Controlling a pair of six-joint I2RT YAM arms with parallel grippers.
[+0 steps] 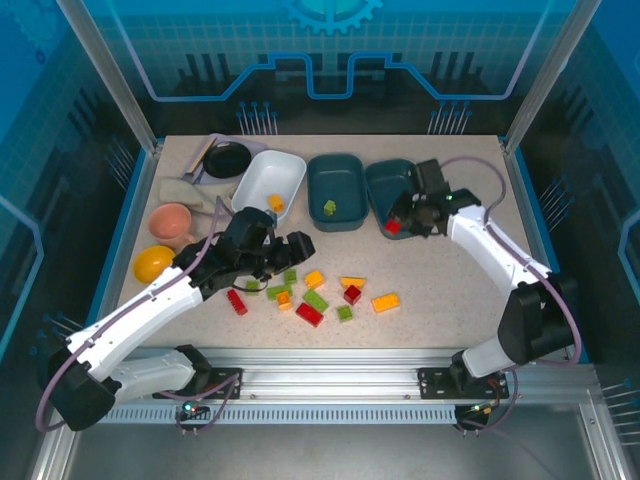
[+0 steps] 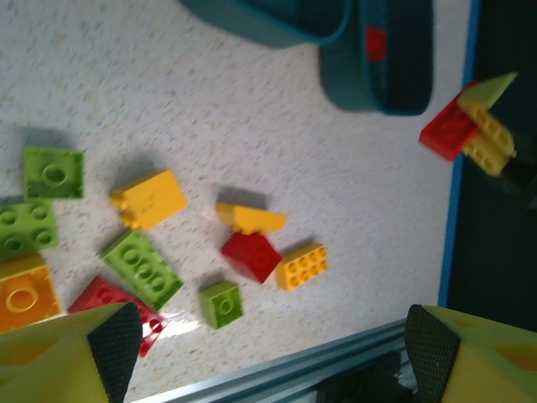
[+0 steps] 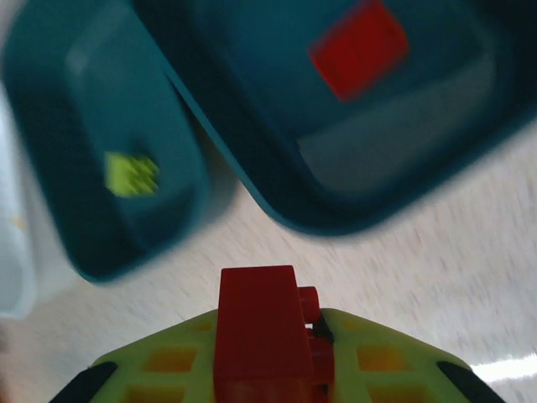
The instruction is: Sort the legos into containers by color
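With the right tool (image 3: 268, 357) clenched on a red lego brick (image 3: 260, 323) and the teal tub (image 3: 252, 143), holding another red brick (image 3: 358, 49), just ahead of it, releasing too soon could drop the brick onto the counter (image 3: 419, 277) short of the rim.

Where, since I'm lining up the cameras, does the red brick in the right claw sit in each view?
Top: red brick right of centre, in the right claw, by the near rim of the right teal tub.
Left wrist: upper right, near the edge, between yellow fingers.
Right wrist: bottom centre.
Shared landmark: the right teal tub.
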